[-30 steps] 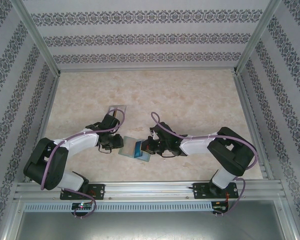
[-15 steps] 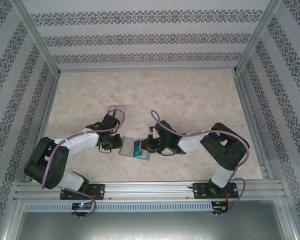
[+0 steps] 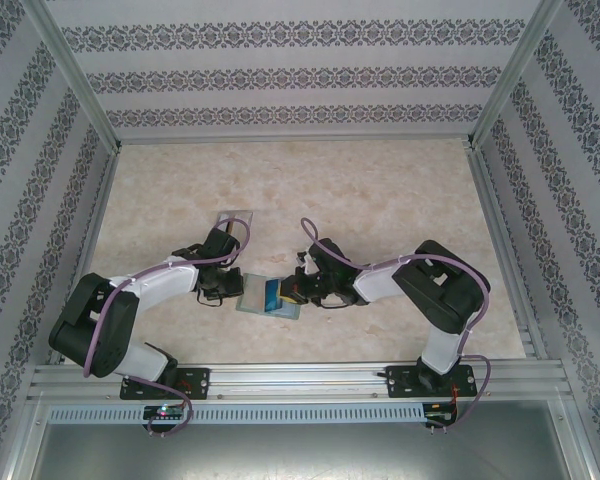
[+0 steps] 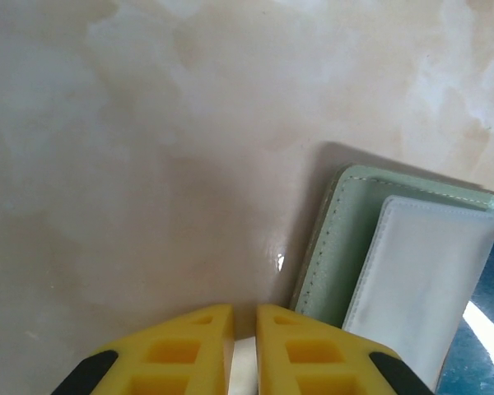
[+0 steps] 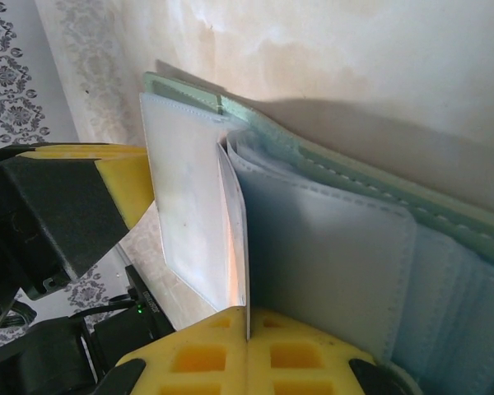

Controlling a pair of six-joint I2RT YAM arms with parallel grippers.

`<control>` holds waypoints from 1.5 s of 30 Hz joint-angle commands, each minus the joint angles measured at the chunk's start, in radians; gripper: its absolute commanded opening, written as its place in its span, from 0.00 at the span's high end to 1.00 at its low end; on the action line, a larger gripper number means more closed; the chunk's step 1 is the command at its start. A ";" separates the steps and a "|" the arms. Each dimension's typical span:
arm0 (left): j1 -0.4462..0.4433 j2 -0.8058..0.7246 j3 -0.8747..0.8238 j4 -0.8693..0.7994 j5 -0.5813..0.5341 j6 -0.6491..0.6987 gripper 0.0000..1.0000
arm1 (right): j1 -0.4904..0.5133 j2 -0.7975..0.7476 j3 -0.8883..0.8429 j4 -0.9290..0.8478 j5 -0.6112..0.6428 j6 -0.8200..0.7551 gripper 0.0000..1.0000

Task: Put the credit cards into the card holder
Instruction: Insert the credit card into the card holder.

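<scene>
Alignment matters: right gripper (image 5: 247, 325), pinching thin blue plastic card (image 3: 272, 296), should feed it squarely into sage-green folding wallet (image 4: 337, 239) beside closed, empty left gripper (image 4: 244, 329).

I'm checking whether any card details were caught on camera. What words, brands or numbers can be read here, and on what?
None can be read.
The blue card shows only glare, with no legible print.
The wallet and its pockets are blank.
The wallpaper has only a pattern.
</scene>
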 commanded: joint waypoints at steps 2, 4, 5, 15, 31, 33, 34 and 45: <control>-0.009 0.032 -0.044 0.046 0.082 -0.016 0.86 | 0.013 0.037 0.016 0.005 0.006 0.031 1.00; -0.009 0.031 -0.045 0.047 0.081 -0.016 0.86 | 0.019 0.049 0.024 0.012 0.016 0.035 1.00; -0.009 0.031 -0.045 0.046 0.079 -0.016 0.86 | 0.020 0.055 0.027 0.019 0.018 0.039 1.00; -0.010 0.031 -0.070 0.060 0.085 -0.043 0.89 | 0.036 0.056 -0.017 0.117 0.116 0.080 0.92; -0.011 0.008 -0.103 0.086 0.088 -0.084 0.95 | 0.111 0.050 -0.003 0.110 0.219 0.116 0.83; -0.010 0.003 -0.102 0.084 0.084 -0.079 0.94 | 0.106 0.023 -0.014 0.065 0.224 0.087 0.78; -0.010 0.003 -0.097 0.073 0.080 -0.075 0.95 | 0.104 0.006 -0.019 0.036 0.230 0.075 0.76; -0.010 0.006 -0.099 0.086 0.088 -0.085 0.95 | 0.105 -0.067 -0.037 -0.049 0.238 0.023 0.73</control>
